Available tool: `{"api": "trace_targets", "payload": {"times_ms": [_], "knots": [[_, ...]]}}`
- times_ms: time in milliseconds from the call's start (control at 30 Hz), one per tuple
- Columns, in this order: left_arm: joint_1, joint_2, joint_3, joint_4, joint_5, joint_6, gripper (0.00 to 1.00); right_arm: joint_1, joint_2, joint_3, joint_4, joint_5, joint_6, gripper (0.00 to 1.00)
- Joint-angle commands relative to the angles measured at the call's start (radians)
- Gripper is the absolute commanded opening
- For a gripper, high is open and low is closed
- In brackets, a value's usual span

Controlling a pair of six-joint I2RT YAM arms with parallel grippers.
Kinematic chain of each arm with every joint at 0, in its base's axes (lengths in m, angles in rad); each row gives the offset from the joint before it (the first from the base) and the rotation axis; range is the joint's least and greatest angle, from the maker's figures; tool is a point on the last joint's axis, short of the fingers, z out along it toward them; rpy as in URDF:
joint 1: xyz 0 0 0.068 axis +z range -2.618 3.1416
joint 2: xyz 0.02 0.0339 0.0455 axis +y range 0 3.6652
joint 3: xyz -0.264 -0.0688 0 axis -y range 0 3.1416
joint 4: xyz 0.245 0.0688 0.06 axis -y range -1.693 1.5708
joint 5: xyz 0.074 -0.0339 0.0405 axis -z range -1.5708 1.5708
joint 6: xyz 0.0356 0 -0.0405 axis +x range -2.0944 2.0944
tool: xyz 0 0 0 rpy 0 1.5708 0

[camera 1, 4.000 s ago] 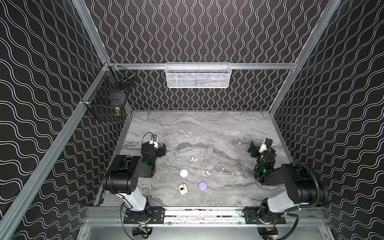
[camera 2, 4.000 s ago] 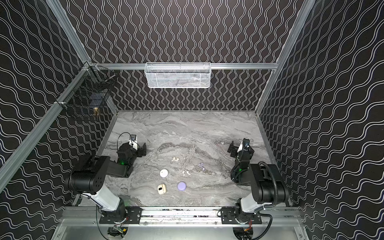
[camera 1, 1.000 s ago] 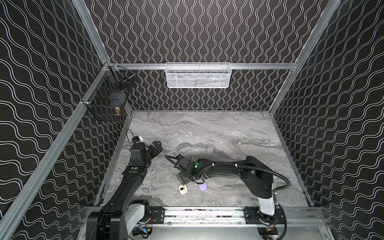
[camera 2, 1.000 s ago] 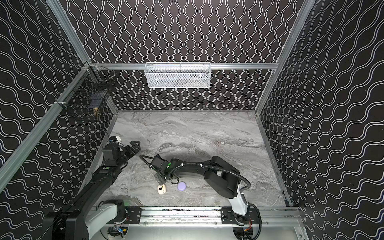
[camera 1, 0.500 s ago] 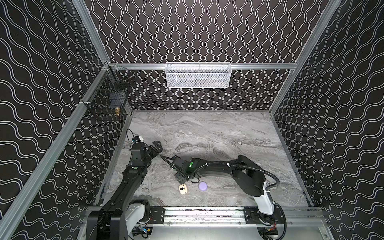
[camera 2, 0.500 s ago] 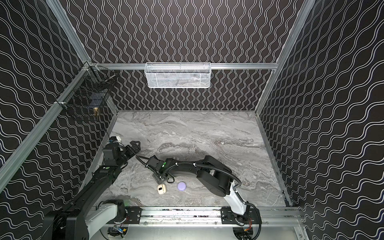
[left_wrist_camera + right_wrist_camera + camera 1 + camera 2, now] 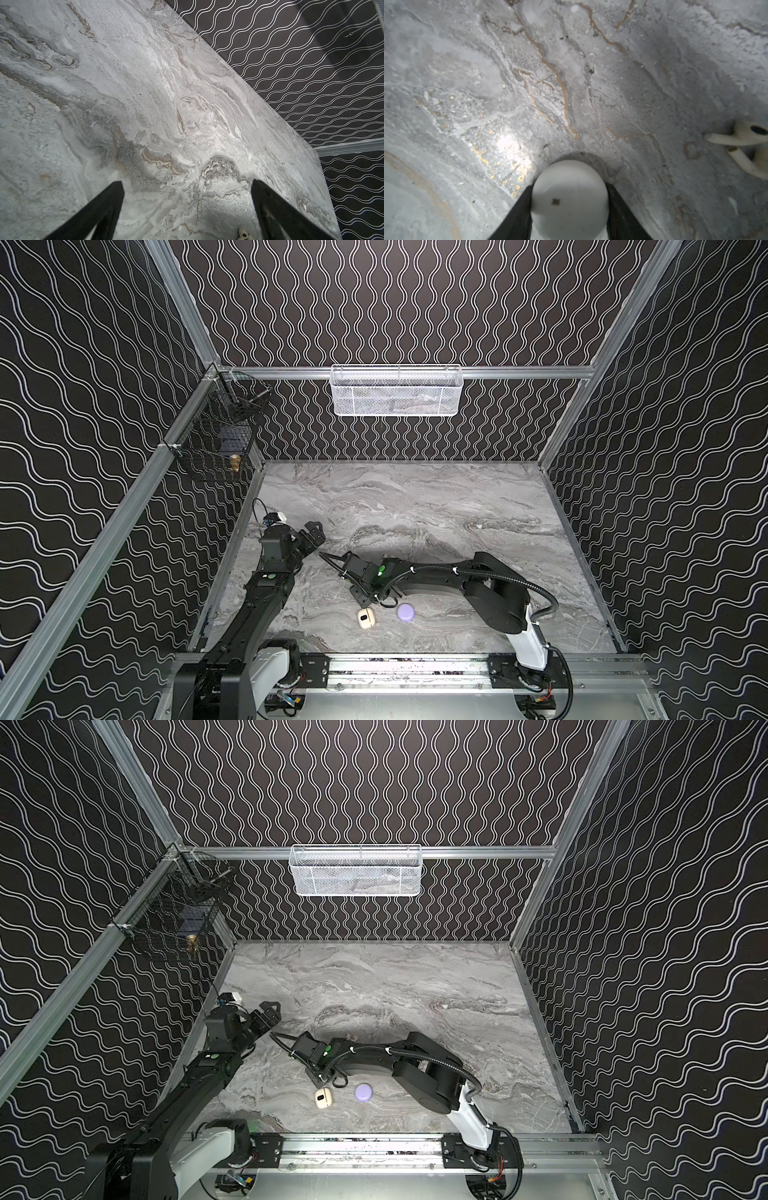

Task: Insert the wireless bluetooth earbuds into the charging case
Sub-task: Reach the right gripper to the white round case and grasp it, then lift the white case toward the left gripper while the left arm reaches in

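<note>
Earbuds (image 7: 737, 137), two off-white stemmed ones, lie on the marble tabletop (image 7: 488, 62) in your right wrist view. Their stems cross or touch, and they sit near the white round charging case (image 7: 569, 205) but apart from it. In a top view you can just make them out (image 7: 349, 1038), peeking past the far side of the right arm.

Your right gripper (image 7: 569, 187) has reached across toward the left of the table and is clamped on that white round charging case, one black finger (image 7: 521, 209) pressed against each side. The case rests on the marble with its lid closed. In both top views the gripper (image 7: 360, 596) hides this case.

Just in front of that gripper you see a cream case (image 7: 365, 618) and a lilac case (image 7: 405, 612), side by side and not touching, both closed.

Your left gripper (image 7: 187, 182) hangs above bare marble with its fingers spread wide and nothing between them. An off-white earbud (image 7: 243, 234) shows at the edge of that wrist view, just beside one finger; you cannot tell whether it belongs to the same two.
</note>
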Motion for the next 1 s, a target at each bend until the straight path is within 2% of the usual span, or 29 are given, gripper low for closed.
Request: {"api": "trace_targets", "payload": {"times_ms": [0, 167, 433, 533, 633, 700, 733, 800, 900, 967], "knots": [[0.002, 0.003, 0.007, 0.024, 0.011, 0.019, 0.99, -0.001, 0.012, -0.010, -0.041, 0.014, -0.003, 0.44], [0.001, -0.026, 0.035, -0.006, 0.013, 0.023, 0.99, -0.001, -0.077, -0.023, 0.009, 0.065, -0.022, 0.41], [0.001, -0.073, 0.041, 0.002, -0.030, 0.044, 0.99, -0.001, -0.379, -0.221, 0.375, 0.059, -0.250, 0.37], [0.001, -0.095, 0.060, -0.016, -0.011, 0.029, 0.99, -0.001, -0.472, -0.320, 0.528, 0.052, -0.329, 0.35], [0.001, -0.121, 0.140, -0.146, 0.064, -0.030, 0.98, -0.001, -0.547, -0.408, 0.650, 0.069, -0.443, 0.33], [0.001, -0.136, 0.176, -0.181, 0.168, -0.057, 0.96, -0.001, -0.580, -0.436, 0.688, 0.107, -0.498, 0.32], [0.001, -0.141, 0.194, -0.195, 0.232, -0.044, 0.92, -0.002, -0.596, -0.450, 0.708, 0.119, -0.529, 0.31], [0.001, -0.154, 0.189, -0.169, 0.343, -0.036, 0.84, -0.001, -0.631, -0.470, 0.739, 0.131, -0.581, 0.29], [0.001, -0.149, 0.166, -0.090, 0.524, -0.035, 0.84, -0.001, -0.682, -0.565, 0.815, 0.145, -0.671, 0.28], [0.001, -0.148, 0.193, -0.104, 0.610, -0.002, 0.83, -0.001, -0.717, -0.612, 0.880, 0.175, -0.723, 0.28]]}}
